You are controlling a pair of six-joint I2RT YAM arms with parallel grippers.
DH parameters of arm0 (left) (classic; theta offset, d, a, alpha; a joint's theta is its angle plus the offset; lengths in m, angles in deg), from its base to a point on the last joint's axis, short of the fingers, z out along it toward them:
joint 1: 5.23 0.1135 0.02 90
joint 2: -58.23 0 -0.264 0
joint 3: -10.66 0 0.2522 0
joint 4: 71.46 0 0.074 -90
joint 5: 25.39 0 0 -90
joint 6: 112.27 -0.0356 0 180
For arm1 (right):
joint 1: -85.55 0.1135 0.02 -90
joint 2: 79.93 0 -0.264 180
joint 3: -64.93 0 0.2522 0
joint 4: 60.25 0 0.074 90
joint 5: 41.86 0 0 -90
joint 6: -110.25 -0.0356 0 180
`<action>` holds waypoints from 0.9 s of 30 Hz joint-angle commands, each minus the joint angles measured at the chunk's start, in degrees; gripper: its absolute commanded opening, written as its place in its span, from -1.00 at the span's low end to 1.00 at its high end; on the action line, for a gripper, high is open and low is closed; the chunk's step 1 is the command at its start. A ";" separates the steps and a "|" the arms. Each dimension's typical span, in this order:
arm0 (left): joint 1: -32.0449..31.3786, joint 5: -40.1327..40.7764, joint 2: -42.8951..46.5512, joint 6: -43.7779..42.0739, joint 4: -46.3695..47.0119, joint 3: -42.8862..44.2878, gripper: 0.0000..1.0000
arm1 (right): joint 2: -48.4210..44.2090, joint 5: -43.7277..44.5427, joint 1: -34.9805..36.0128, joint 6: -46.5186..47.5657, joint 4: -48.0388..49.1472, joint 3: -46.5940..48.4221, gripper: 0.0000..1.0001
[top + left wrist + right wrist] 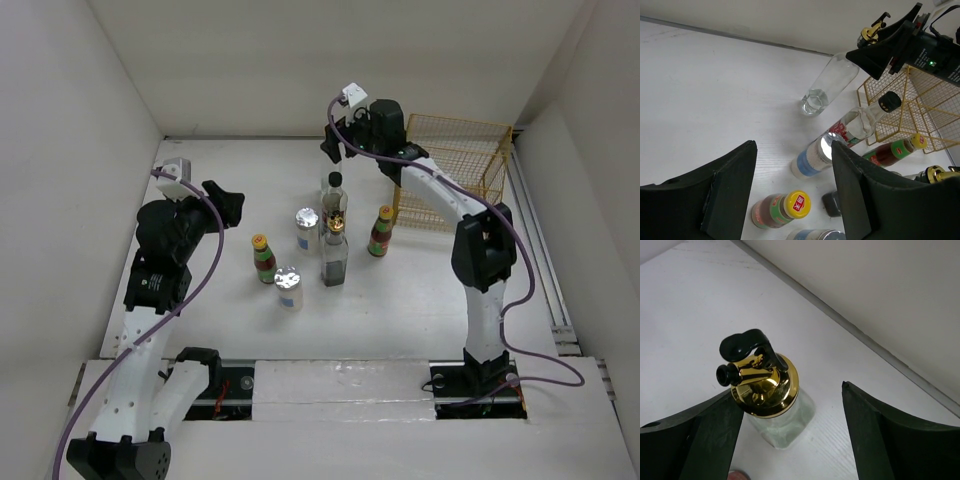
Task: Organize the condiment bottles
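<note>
Right jaws spread wide around the gold-spouted bottle, gripping nothing; left jaws likewise spread, empty

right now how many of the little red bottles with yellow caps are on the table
2. One red bottle stands at the left, beside a silver-lidded jar; the other at the right, close to the yellow wire basket. None seems hidden.

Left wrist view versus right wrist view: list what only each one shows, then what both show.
Left wrist only: yellow wire basket, black-capped bottle, near red bottle, far red bottle, silver-lidded jar. Right wrist only: the gold cap seen on its top face. Both: the tall clear gold-spouted bottle inside the open right gripper, on the white table.
</note>
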 commanded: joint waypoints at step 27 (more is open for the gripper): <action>-0.24 -3.35 1.88 -0.66 4.00 -0.97 0.16 | -2.21 12.79 4.24 -3.33 13.68 14.51 -0.87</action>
